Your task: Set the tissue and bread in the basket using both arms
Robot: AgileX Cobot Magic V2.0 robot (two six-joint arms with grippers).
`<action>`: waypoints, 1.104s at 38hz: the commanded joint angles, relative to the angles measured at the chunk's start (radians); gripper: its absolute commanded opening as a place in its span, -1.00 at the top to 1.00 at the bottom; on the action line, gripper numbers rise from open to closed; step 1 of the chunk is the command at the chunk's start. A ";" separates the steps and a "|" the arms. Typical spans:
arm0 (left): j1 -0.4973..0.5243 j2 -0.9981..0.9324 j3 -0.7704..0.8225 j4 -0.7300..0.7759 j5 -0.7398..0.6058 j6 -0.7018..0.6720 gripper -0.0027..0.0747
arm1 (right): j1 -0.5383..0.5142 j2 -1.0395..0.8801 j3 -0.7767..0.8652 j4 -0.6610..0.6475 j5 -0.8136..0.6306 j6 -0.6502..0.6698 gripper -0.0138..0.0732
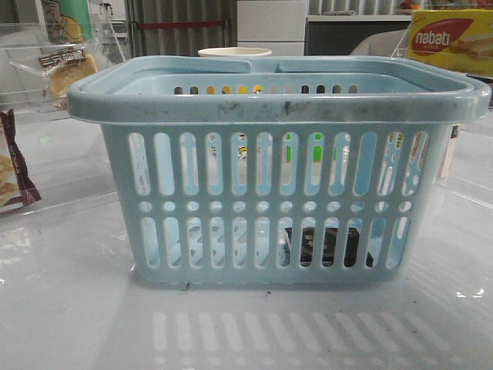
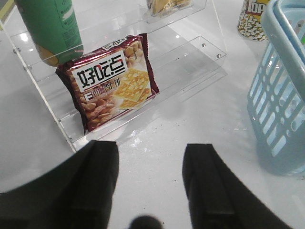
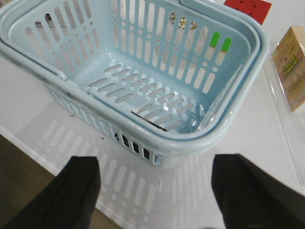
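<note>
The basket [image 1: 277,173] is pale blue with slotted sides; the snack packet [image 2: 110,81] is maroon-edged; the box [image 1: 451,40] is yellow.

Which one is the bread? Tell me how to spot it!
Find the big pale blue basket in the middle of the table, then look past its left corner to the clear shelf. The bread lies there, golden-brown in a see-through bag with a printed strip. The maroon-edged packet sits lower, and the yellow nabati box is far right.
</note>
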 commanded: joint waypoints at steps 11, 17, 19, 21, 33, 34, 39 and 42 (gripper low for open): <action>-0.006 0.041 -0.027 -0.010 -0.082 -0.009 -0.19 | 0.000 -0.093 0.017 -0.024 -0.052 -0.012 -0.68; -0.006 0.102 -0.036 -0.010 -0.154 -0.009 -0.57 | 0.000 -0.093 0.017 -0.024 -0.052 -0.012 -0.68; -0.006 0.127 -0.050 -0.010 -0.170 -0.009 -0.64 | 0.000 -0.093 0.017 -0.024 -0.052 -0.012 -0.68; -0.006 0.165 -0.068 -0.010 -0.183 -0.009 -0.64 | 0.000 -0.093 0.017 -0.024 -0.052 -0.012 -0.68; -0.006 0.477 -0.264 -0.008 -0.324 -0.009 -0.63 | 0.000 -0.093 0.017 -0.024 -0.052 -0.012 -0.68; -0.006 0.507 -0.279 -0.008 -0.336 -0.009 -0.63 | 0.000 -0.093 0.017 -0.024 -0.052 -0.012 -0.68; -0.006 0.645 -0.382 -0.008 -0.355 -0.009 -0.63 | 0.000 -0.093 0.017 -0.024 -0.052 -0.012 -0.68; -0.006 0.720 -0.443 -0.008 -0.357 -0.009 -0.63 | 0.000 -0.093 0.017 -0.024 -0.052 -0.012 -0.68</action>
